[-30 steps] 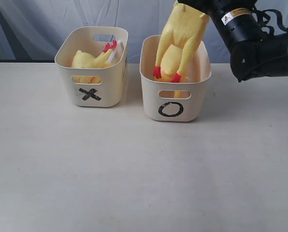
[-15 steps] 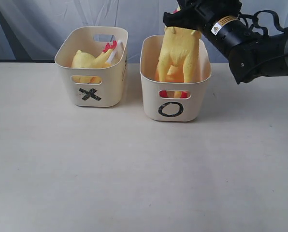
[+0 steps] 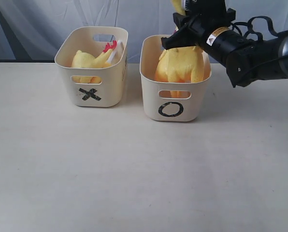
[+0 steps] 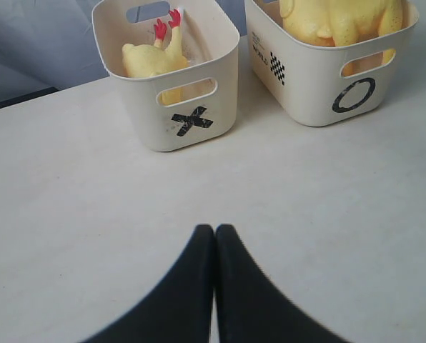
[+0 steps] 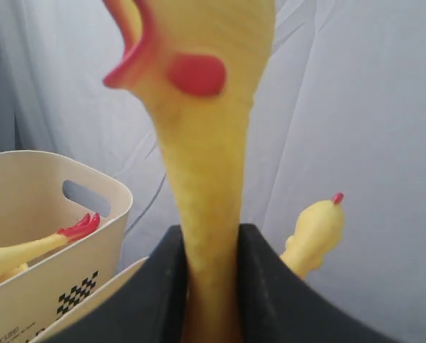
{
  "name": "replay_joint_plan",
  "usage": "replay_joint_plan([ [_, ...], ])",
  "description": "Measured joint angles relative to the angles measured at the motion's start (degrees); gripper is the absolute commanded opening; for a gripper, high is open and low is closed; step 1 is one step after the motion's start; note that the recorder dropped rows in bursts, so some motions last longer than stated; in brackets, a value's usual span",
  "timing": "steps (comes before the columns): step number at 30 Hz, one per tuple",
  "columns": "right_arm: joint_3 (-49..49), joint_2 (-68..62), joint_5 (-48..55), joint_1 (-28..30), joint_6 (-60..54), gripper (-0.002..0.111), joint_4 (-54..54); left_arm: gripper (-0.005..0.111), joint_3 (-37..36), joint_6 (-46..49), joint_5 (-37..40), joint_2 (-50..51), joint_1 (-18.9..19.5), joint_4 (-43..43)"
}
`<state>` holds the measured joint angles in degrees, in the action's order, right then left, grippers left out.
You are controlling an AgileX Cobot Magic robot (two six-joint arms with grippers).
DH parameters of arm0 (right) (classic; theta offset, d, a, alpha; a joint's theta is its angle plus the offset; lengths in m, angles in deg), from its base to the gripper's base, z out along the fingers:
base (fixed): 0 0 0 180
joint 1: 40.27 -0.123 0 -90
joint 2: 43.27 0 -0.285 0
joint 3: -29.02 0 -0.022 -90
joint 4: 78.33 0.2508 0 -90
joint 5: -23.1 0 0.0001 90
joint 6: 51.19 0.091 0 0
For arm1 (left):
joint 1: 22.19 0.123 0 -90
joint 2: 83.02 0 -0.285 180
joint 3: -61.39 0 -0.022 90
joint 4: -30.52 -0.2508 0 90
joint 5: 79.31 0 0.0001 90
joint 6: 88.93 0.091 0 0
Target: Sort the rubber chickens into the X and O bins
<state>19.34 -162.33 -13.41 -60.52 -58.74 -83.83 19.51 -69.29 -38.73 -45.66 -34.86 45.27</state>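
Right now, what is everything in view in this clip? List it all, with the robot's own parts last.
X bin: one, cream with a black X, on the table, left in the exterior view.
O bin: one, cream with a black O, beside the X bin, to its right.
Rubber chickens: at least three, yellow with red parts. One small chicken lies in the X bin. The large chicken has its body in the O bin. Another small chicken shows beside the right end effector, its resting place hidden.
Table: one, off-white, under both bins.
Backdrop cloth: one, pale grey-blue, behind the table.
Left end effector: one, black, shut, over the table in front of the bins.
Right end effector: one, black, shut on the large chicken's neck.
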Motion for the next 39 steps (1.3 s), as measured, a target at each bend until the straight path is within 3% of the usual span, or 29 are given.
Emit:
replay_joint_plan([
  [13,0.5,-2.3,-1.7,0.0,-0.2,0.0,0.9,0.0,0.0,0.0,0.0,0.0,0.0,0.1],
  [16,0.5,-2.3,-1.7,0.0,-0.2,0.014,1.6,0.0,0.0,0.0,0.0,0.0,0.0,0.1],
  [21,0.5,-2.3,-1.7,0.0,-0.2,0.049,2.5,0.0,0.0,0.0,0.0,0.0,0.0,0.1],
  [24,0.5,-2.7,-1.4,0.0,-0.2,0.06,2.6,0.0,0.0,0.0,0.0,0.0,0.0,0.1],
  [39,0.5,0.0,-5.0,0.0,-0.2,0.063,5.5,0.0,0.0,0.0,0.0,0.0,0.0,0.1],
])
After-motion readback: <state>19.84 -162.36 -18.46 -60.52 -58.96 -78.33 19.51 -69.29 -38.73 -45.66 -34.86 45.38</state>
